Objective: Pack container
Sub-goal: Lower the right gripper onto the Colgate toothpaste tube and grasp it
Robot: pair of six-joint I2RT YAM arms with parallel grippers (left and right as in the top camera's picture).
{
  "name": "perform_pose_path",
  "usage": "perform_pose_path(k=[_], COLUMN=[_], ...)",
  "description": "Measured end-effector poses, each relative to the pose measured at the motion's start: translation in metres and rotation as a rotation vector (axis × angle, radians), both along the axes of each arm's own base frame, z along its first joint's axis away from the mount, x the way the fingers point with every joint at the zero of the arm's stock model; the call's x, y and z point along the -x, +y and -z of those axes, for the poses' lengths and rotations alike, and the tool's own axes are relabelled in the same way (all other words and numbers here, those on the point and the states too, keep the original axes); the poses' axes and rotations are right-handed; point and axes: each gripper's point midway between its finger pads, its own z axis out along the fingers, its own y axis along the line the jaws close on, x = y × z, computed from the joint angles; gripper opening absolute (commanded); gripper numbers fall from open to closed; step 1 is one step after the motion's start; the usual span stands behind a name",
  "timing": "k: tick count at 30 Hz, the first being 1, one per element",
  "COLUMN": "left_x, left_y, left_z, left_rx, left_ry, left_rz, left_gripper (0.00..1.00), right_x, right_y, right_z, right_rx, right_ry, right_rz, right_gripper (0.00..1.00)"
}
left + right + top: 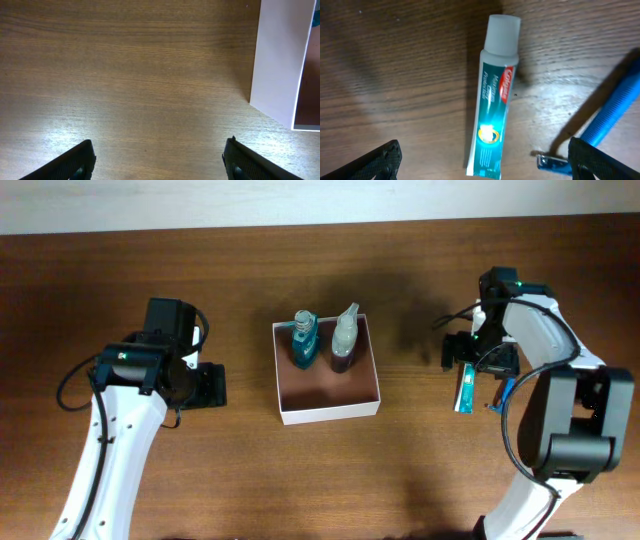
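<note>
Beneath the wide-open, empty right pincer (484,150) lie a toothpaste tube (492,100) and blue handle (615,107).

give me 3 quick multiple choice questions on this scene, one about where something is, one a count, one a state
1. Where does the toothpaste tube lie relative to the container?
A inside it
B on the table, to its right
C across its front wall

2. How many bottles stand in the container?
A one
B four
C two

3. The left gripper is:
A open, holding nothing
B shut on a bottle
C shut on the tube

Answers:
1 B: the overhead view shows the tube flat on the wood to the right of the box, under the right arm.
2 C: only the teal bottle and the clear bottle stand along its far wall.
3 A: the left wrist view shows its fingers wide apart over bare wood.
</note>
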Motion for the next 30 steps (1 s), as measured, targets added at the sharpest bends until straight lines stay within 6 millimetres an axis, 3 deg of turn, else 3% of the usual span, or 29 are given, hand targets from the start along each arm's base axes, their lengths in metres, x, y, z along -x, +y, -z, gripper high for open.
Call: perform_pose_path(k=[7, 12, 30], left_x=[0.0, 0.0, 0.0], left_y=[0.0, 0.0, 0.0], left_z=[0.0, 0.0, 0.0], left_rx=[0.0, 0.0, 0.0], left_ry=[-0.001, -0.001, 0.0], left_rz=[0.0, 0.0, 0.0], left_gripper=[0.82, 0.83, 0.83], right_x=[-0.006, -0.002, 0.0], right_y=[0.001, -0.009, -0.018], right_z=[0.009, 0.023, 0.034], right_rx=[-0.036, -0.04, -0.004], right_ry=[-0.011, 0.015, -0.011], right_rz=[0.013, 0.044, 0.044], right_gripper=[0.99, 0.99, 1.0])
